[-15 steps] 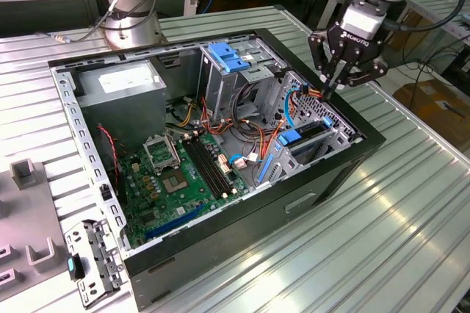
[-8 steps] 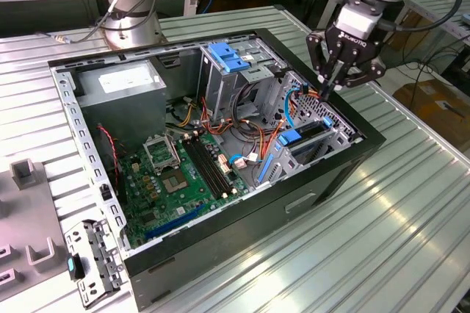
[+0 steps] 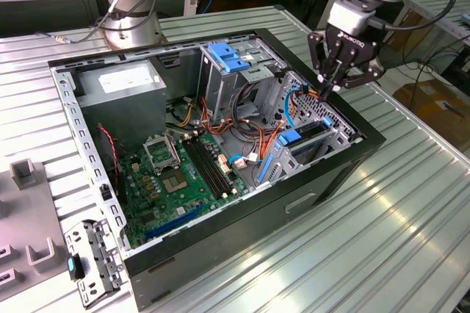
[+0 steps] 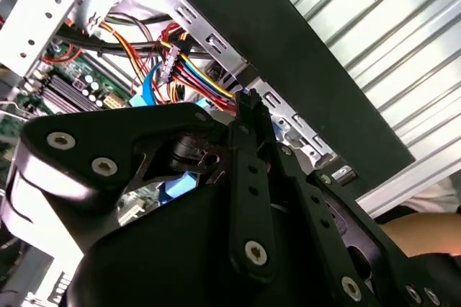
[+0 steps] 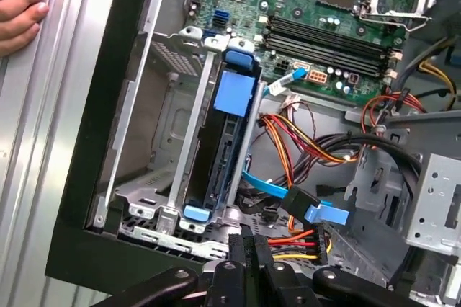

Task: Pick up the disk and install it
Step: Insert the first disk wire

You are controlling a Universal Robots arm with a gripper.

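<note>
Ribbed metal surface (image 3: 411, 203), open case (image 3: 220, 250) lying on its side on it. The bay (image 5: 169, 127) is at the case's front corner, on the exterior view's right. The disk (image 5: 222, 150) is in that bay, on edge between the metal walls with blue rails at both ends, so the insert looks done. Can't tell if it's fully home or latched.

The claw (image 3: 324, 90) hangs over the bay end of the case, tips closed on a plug with coloured wires. In the first wrist view it sits close to the bay's edge.

Risks, my read:
- Cables. The wire bundle (image 5: 302, 141) and blue cable (image 5: 266, 186) run right beside the disk's end. A sideways move this low could hook a wire, pull the plug or drag the disk off its seat.
- Case rim. The claw's linkages are wide, and the rim and bay frame are close. A tilted descent could hit metal.
- Half-seated disk. If the rails haven't clicked, an off-axis push could jam it in the bay instead of seating it.
- A hand (image 5: 18, 1) rests on the surface near the case wall on the bay side. Pinch hazard if the arm swings that way.
</note>
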